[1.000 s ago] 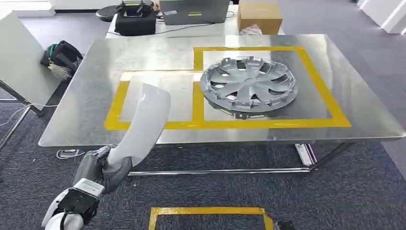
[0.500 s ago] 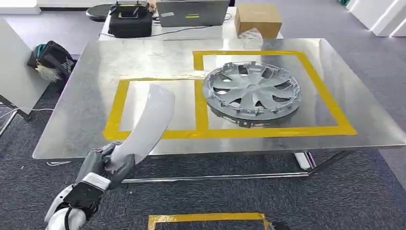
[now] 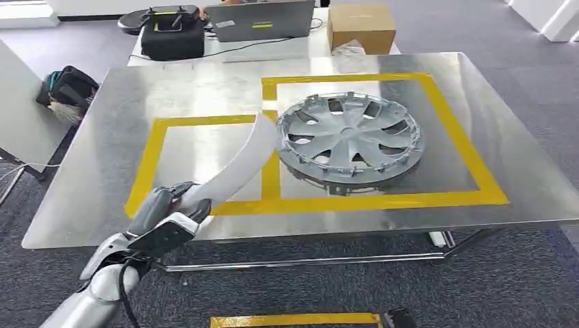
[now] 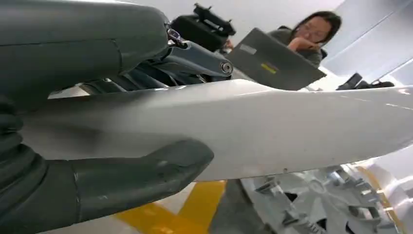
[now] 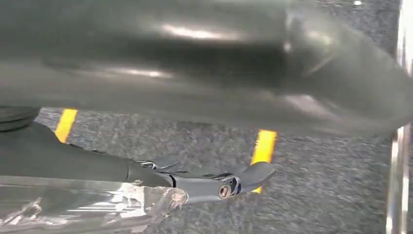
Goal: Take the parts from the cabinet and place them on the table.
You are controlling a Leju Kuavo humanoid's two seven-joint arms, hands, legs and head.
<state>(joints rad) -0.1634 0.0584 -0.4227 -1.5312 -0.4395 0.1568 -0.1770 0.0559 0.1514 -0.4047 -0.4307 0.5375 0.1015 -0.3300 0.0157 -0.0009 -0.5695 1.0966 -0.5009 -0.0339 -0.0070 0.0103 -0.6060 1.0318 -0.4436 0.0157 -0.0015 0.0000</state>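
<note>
My left hand (image 3: pixel 164 215) grips the lower end of a long, curved white part (image 3: pixel 235 167) above the front of the metal table (image 3: pixel 102 137). The part slants up and to the right across the left yellow-taped rectangle (image 3: pixel 143 171), its tip close to the grey wheel cover (image 3: pixel 348 137) lying in the right rectangle. In the left wrist view the thumb (image 4: pixel 136 175) presses under the white part (image 4: pixel 268 126), with the wheel cover (image 4: pixel 302 204) beyond it. My right hand (image 5: pixel 195 180) hangs over the carpet with a crinkled shiny thing (image 5: pixel 73 209) against its fingers; whether it holds it is unclear.
Behind the table stand a laptop (image 3: pixel 263 20), a cardboard box (image 3: pixel 360 26) and a black case (image 3: pixel 171 34). A person (image 4: pixel 311 34) sits behind the laptop. A dark bag (image 3: pixel 68 89) and a white board (image 3: pixel 20 116) lie to the left. Yellow tape (image 3: pixel 293 319) marks the floor.
The left hand has risen and carried the white part forward over the table, and its tip now leans right toward the wheel cover. The view has also shifted slightly.
</note>
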